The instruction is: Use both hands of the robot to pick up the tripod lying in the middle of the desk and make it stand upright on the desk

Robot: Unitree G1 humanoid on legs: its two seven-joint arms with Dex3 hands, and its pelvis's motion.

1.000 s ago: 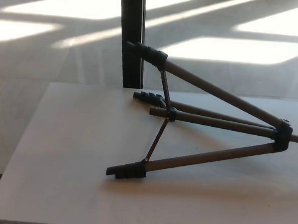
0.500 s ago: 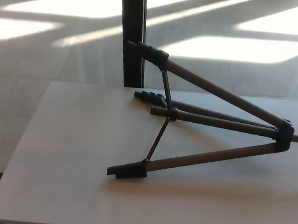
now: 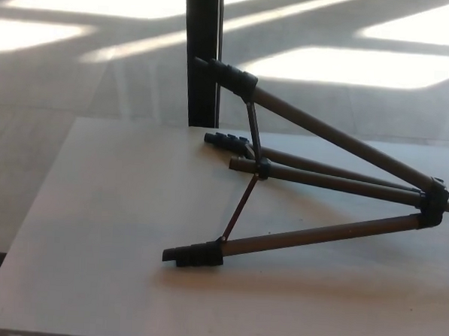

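The tripod lies on its side on the pale desk, its legs spread out toward the left. One leg's black foot rests near the desk's front, another foot lies at the back, and the third leg sticks up over the far edge. The black hub joining the legs is at the right edge of the picture. Thin braces run from the centre column to the legs. Neither of my hands shows in the head view.
A dark vertical post stands just behind the desk's far edge, close to the raised leg. Beyond lies a tiled floor with bright sun patches. The desk's left edge runs diagonally at the left.
The whole picture has shifted slightly, so the camera moved a little. The tripod itself has not moved on the desk.
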